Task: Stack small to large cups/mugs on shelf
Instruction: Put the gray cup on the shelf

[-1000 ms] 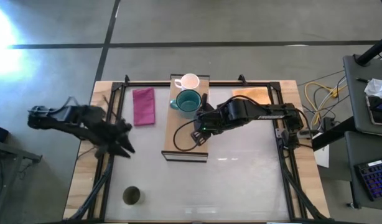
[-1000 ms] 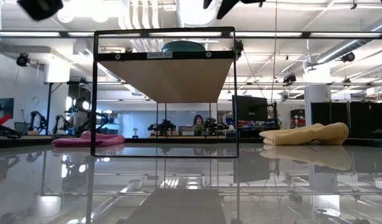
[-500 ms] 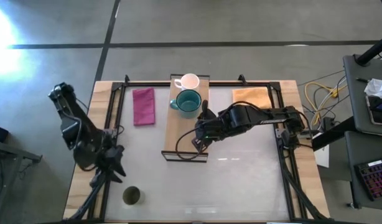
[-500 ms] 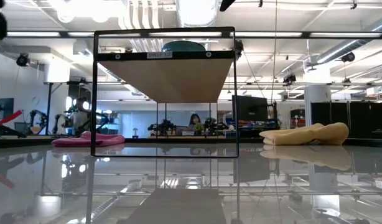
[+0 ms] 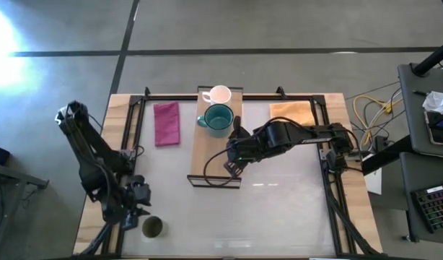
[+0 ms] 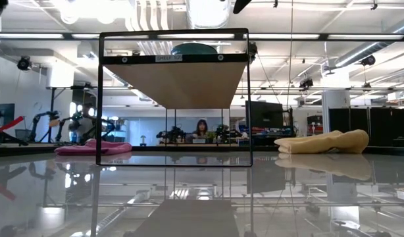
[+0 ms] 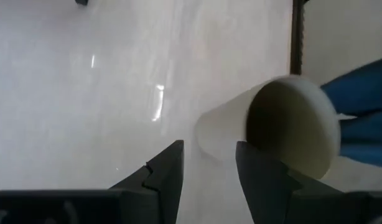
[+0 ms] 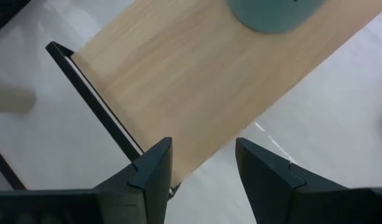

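The small cream-white cup (image 5: 154, 227) stands upright on the white table near its near-left corner. My left gripper (image 5: 137, 204) is open just left of and above it. In the left wrist view the cup (image 7: 284, 127) lies just beyond my open fingers (image 7: 209, 165), untouched. The teal mug (image 5: 218, 119) and the white mug (image 5: 219, 94) stand on the far end of the light-wood shelf (image 5: 207, 155). My right gripper (image 5: 232, 162) is open and empty above the shelf's near half (image 8: 197, 87), with the teal mug (image 8: 275, 12) ahead of it.
A pink cloth (image 5: 167, 123) lies left of the shelf and an orange cloth (image 5: 291, 110) at the far right. A black frame rail (image 5: 131, 144) runs round the table. The low view shows the raised shelf (image 6: 174, 82), with bare table under and in front of it.
My left arm has swung from the table's left side toward the near edge and come down beside the cream-white cup, its gripper now pointing down. My right gripper has drawn a little toward the near end of the shelf, away from the teal mug.
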{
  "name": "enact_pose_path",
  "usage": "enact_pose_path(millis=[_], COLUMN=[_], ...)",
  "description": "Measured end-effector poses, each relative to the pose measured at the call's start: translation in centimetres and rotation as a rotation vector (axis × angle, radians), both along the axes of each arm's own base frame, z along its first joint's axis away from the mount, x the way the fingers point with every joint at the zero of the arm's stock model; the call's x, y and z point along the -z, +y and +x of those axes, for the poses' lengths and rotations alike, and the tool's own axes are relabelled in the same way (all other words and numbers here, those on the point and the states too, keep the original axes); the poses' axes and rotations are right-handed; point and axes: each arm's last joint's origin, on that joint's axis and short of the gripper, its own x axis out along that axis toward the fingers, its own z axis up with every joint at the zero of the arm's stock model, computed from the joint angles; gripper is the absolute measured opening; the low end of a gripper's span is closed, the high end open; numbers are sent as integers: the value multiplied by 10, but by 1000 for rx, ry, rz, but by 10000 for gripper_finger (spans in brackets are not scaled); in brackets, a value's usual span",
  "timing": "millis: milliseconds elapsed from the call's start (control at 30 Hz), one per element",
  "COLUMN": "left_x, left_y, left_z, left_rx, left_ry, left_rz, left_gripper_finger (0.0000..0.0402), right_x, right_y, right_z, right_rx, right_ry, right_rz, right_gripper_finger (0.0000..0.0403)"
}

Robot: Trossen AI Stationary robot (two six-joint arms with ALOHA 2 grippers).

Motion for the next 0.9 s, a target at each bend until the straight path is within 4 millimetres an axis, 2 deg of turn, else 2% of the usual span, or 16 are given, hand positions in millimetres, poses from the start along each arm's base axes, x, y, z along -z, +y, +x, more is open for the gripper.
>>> enact_pose_path(millis=[200, 300, 600, 900], left_x=[-13, -13, 6, 23], left_y=[-18, -25, -39, -43], left_z=[11, 15, 23, 30], left_rx=[-33, -39, -70, -89], left_ry=[-10, 1, 84, 130], left_rz=[-51, -39, 0, 82], left_gripper_finger=[132, 132, 132, 132], right_x=[1, 1, 0, 1], right_y=[0, 2, 7, 10], right_z=[-3, -4, -4, -6], right_rx=[-26, -46, -82, -103], right_ry=[34, 37, 41, 57], right_rz=[-14, -20, -31, -45], right_gripper_finger=[169, 169, 169, 169])
